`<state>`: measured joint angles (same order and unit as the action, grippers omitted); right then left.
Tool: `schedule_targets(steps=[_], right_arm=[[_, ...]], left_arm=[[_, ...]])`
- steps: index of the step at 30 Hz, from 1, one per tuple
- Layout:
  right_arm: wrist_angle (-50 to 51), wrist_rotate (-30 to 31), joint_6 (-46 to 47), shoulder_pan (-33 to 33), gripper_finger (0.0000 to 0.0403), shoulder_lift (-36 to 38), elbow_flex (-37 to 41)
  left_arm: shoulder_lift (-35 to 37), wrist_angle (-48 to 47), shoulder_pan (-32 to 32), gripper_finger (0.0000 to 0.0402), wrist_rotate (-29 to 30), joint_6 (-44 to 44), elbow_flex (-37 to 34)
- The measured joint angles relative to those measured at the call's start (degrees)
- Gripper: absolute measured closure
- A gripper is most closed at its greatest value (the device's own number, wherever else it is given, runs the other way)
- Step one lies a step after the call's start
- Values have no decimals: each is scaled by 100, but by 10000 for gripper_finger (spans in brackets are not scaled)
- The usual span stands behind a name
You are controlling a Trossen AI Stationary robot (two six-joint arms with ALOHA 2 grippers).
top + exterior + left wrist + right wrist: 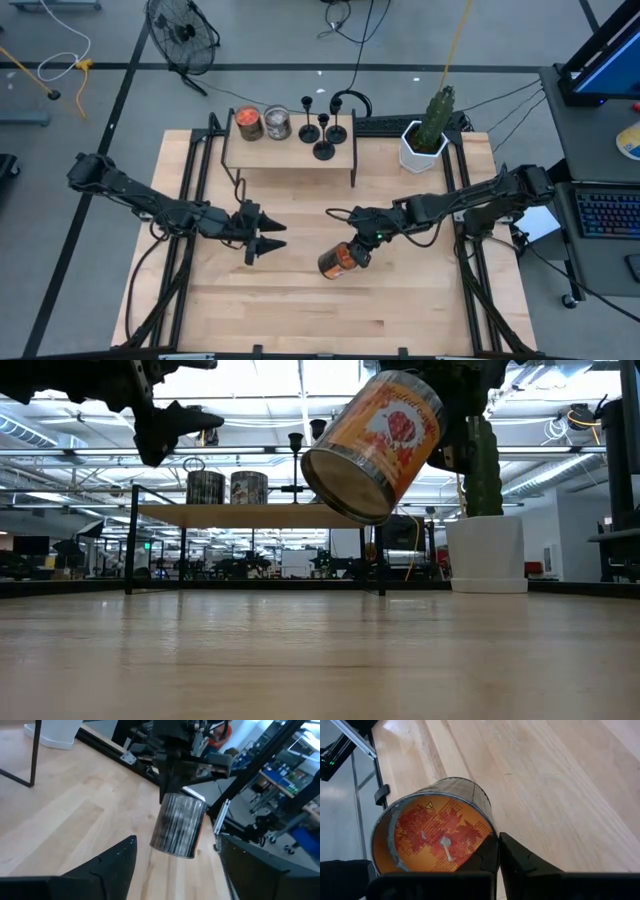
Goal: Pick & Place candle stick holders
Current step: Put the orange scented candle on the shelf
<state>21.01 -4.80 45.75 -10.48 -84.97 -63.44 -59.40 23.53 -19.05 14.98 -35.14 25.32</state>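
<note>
The right gripper (352, 252) grasps an orange-labelled candle jar (338, 261), tilted above the tabletop (420, 300); the left gripper (268, 238) hangs released nearby. The three small black candle stick holders (322, 128) stand untouched on the wooden shelf (290, 152) — next, probably, pass the jar to the left gripper.

The table (300, 300) is a light wooden plank surface with black frame rails along its left and right edges. At its far edge stands a low shelf (290, 152): a wooden board on thin black legs. On the shelf, from left to right: an orange-filled jar (247, 123), a silver can (277, 123), and three black candle stick holders (323, 128) grouped close together. A white planter (422, 150) holding a green cactus (438, 112) stands directly on the table, right of the shelf.
</note>
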Motion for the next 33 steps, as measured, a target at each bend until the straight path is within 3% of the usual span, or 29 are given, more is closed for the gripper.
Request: schedule_targets(steps=[9,14,19,26,33], right_arm=[[-83,0,-150,0,403,0,0],[-359,-2,-233,0,403,2,0],[-471,-178,-299,28,403,2,0],[-665,-592,-436,37,403,4,0],[-608,-747,-623,37,403,7,0]], left_arm=[[-381,398,4,9,-1,-723,2],[-852,835,85,22,-385,-817,105],[-1400,765,194,4,-785,-789,652],[-2154,-369,387,3,-1308,-367,1624],[-2676,-565,520,2,-1840,-222,2303]])
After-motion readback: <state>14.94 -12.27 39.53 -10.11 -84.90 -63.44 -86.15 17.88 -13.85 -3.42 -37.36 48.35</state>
